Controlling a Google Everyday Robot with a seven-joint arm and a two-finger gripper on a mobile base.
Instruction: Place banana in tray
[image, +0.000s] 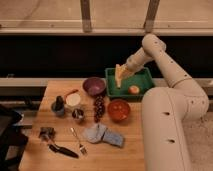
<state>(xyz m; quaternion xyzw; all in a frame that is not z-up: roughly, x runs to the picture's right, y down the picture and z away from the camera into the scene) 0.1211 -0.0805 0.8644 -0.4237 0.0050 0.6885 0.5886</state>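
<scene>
The banana (118, 76) is a pale yellow tapered piece held upright in my gripper (120, 70), over the left part of the green tray (142, 76) at the table's far right. The gripper is shut on the banana's upper end, and the banana's lower end hangs close above the tray floor. A small round orange fruit (134, 89) lies inside the tray near its front wall. My white arm reaches in from the right.
A purple bowl (94, 85) stands left of the tray and a red bowl (119, 109) in front of it. Dark grapes (99, 107), a cup (73, 100), a metal cup (78, 114), a grey cloth (102, 135), a fork (77, 140) and dark utensils (52, 142) lie on the wooden table (35, 162).
</scene>
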